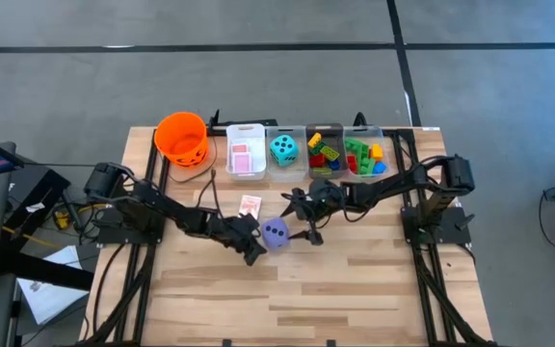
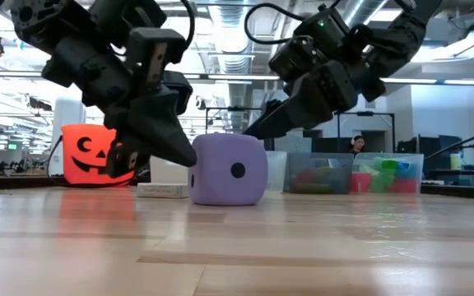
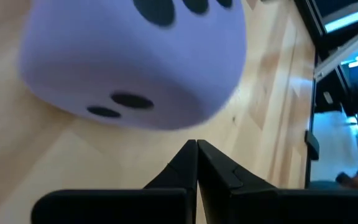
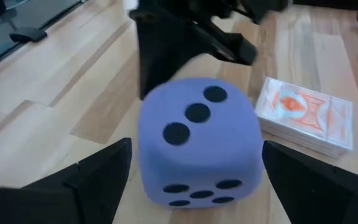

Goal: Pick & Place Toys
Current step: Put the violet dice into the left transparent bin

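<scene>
You are at the step of picking up the purple die, and it is not gripped yet. It rests on the table, near the middle, a little toward the front.

Nearest to it is the left gripper. Its two fingers are pressed together with nothing between them, and their tip sits just beside the die on its left side; I cannot tell if it touches. It looks like a stop to keep the die from sliding.

On the other side, the right gripper stands wide open with the die between its two fingers, one on each side, and it holds nothing. For the next move, I think you must lower it a little more, keep the die centred, and then close.

Just behind the die lies the pack of pink-backed cards, very near, so be careful not to push it.

Farther back you have the row of bins: the white bin with cards, the next bin with the teal die, then two with bricks. The orange bucket stands left of them. The front half of the table gives free room; the back edge is crowded.
</scene>
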You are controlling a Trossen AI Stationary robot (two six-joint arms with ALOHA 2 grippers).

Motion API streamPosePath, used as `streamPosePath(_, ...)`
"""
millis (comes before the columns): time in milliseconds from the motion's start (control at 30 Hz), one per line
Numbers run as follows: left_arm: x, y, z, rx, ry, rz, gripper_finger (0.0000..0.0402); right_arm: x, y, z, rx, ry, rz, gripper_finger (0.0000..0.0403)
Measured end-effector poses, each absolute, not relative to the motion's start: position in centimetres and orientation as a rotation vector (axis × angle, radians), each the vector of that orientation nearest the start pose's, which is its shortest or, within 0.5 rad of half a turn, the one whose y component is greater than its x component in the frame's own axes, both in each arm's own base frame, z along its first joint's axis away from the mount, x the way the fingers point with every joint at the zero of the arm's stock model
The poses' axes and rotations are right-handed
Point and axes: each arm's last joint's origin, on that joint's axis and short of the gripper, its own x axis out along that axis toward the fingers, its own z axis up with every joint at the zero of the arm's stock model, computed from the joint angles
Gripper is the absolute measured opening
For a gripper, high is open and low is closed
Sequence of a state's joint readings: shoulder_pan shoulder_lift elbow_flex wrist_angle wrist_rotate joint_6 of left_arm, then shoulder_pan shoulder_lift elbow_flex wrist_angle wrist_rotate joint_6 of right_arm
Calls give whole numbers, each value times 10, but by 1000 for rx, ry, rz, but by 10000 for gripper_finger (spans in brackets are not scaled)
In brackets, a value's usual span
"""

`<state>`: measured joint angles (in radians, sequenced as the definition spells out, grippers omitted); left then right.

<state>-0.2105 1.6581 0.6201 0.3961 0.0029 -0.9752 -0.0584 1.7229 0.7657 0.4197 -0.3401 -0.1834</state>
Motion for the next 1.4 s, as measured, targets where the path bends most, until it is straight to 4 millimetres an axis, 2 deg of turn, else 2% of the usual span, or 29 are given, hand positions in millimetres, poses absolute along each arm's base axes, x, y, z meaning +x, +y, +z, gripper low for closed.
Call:
streamPosePath(300,291,-56,128,-876,672,141,0,332,-11,150,27,545,313,358)
streamPosePath(467,291,-56,128,-875,673,141,0,334,-10,153,42,511,309,370)
streamPosePath(633,291,-56,128,-875,674,140,0,338,-10,160,165,462,266,368)
streamPosePath(900,291,-56,128,-876,672,139,0,337,-7,159,123,467,284,370)
streamPosePath(1100,291,-56,128,-876,672,138,0,337,-7,159,125,466,298,397)
streamPosePath(1400,291,-57,128,-877,672,136,0,337,-11,158,44,457,298,397)
